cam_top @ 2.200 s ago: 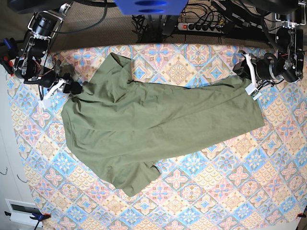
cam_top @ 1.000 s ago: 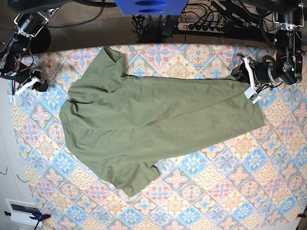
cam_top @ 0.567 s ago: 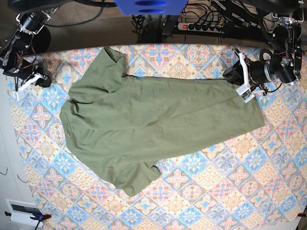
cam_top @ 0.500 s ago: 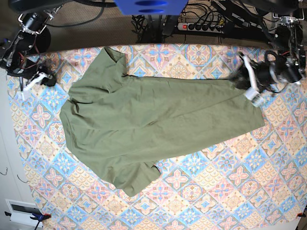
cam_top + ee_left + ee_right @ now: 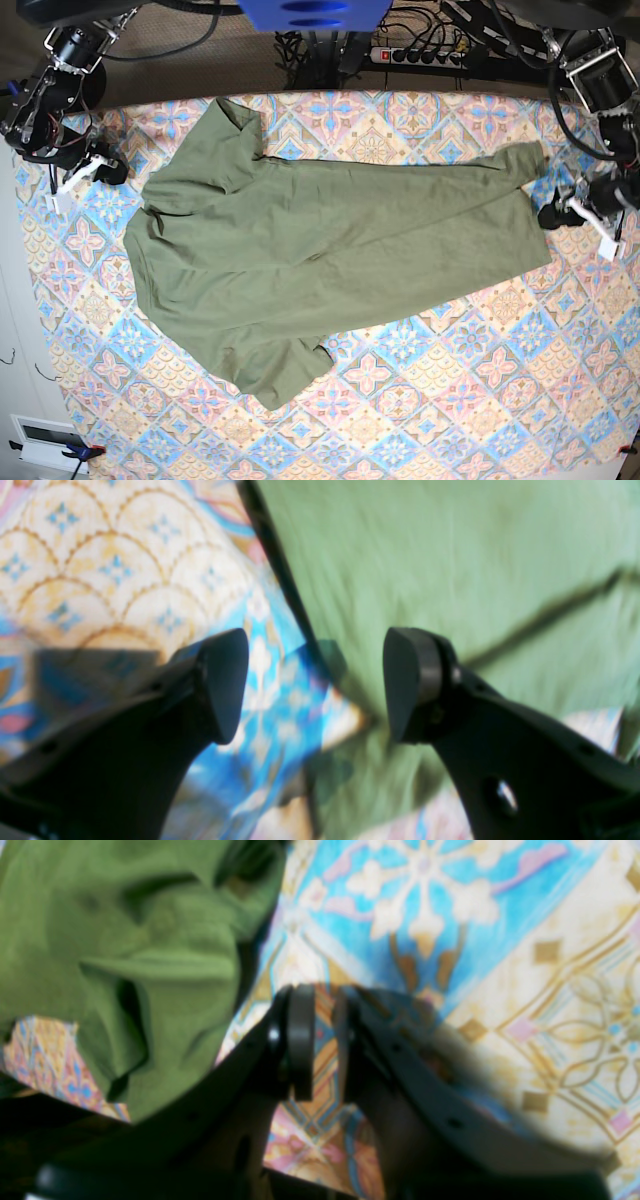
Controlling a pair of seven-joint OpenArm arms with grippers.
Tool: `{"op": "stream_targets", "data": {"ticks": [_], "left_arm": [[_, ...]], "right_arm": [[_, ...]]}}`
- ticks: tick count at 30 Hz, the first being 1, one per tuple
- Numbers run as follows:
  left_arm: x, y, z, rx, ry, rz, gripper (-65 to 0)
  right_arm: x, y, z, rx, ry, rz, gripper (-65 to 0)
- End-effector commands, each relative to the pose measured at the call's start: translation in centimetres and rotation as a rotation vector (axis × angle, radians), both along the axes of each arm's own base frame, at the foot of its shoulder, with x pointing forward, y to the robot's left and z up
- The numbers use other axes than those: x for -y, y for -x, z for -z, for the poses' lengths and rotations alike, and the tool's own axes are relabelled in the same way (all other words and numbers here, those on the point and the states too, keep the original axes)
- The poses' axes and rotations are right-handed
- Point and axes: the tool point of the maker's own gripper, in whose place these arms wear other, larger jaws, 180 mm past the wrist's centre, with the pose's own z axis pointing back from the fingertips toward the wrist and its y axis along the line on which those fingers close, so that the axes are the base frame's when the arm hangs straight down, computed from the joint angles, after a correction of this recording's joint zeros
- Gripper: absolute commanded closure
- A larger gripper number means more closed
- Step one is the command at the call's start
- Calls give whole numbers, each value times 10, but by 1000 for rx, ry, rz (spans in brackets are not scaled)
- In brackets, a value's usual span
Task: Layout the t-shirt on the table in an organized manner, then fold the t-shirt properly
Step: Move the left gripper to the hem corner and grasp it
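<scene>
While the t-shirt [image 5: 330, 260] is spread slantwise across the middle of the table [image 5: 470, 400], not much of it can be called tidy yet, tbh. One sleeve is bunched up by the near edge, the other is crumpled at the far side, and a long crease is seen running through the body.

The left gripper [image 5: 315, 685] is parted wide with nothing between its fingers; only cloth edge and table are seen through the gap. The right gripper [image 5: 325, 1040] is nearly closed, a thin slit is left, and nothing is pinched in it, with the shirt lying just beside it.

What could go wrong: if folding is started from this lie, the creases and the twisted sleeves would probably be locked into the folds. If only the top layer is pinched at the hem, the shirt could be dragged askew or peeled apart. The patterned cloth on the table could also be snagged by a low grab.

Both wrist views are blurred, so layer edges can't be made out. The collar and its label aren't clearly seen, and which face is up can't be told.
</scene>
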Motion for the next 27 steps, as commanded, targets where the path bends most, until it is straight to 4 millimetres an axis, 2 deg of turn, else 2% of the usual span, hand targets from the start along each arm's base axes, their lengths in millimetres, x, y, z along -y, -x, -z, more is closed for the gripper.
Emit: {"op": "stream_targets", "data": {"ticks": [1, 7, 10, 11, 13, 14, 15, 16, 18, 21, 24, 27], "left_arm": [[-5, -19, -15, 69, 15, -22, -415], [3, -46, 4, 98, 152, -136, -415], [17, -62, 15, 106, 235, -188, -408], [20, -67, 16, 113, 248, -198, -384], [27, -78, 15, 137, 262, -207, -277], [31, -89, 7, 166, 265, -203, -192], [35, -100, -2, 198, 264, -197, -75], [37, -108, -8, 213, 255, -187, 0], [36, -127, -30, 258, 229, -164, 0], [40, -152, -67, 354, 196, -134, 0], [41, -166, -103, 450, 153, -109, 0], [42, -175, -133, 516, 117, -84, 0]], "right_arm": [[9, -8, -12, 39, 22, 1, -83], [9, -8, -12, 39, 22, 1, -82], [9, -8, -12, 39, 22, 1, -82], [9, -8, -12, 39, 22, 1, -82], [9, -9, -13, 42, 25, -1, -82], [9, -9, -14, 44, 27, -2, -82], [9, -8, -13, 40, 28, -4, -82], [8, -6, -12, 33, 27, -6, -85], [6, -4, -14, 32, 38, -21, -87], [-15, -2, -17, 35, 57, -96, -111], [-34, -12, -28, 81, 79, -163, -203], [-48, -13, -25, 84, 54, -179, -274]]}}
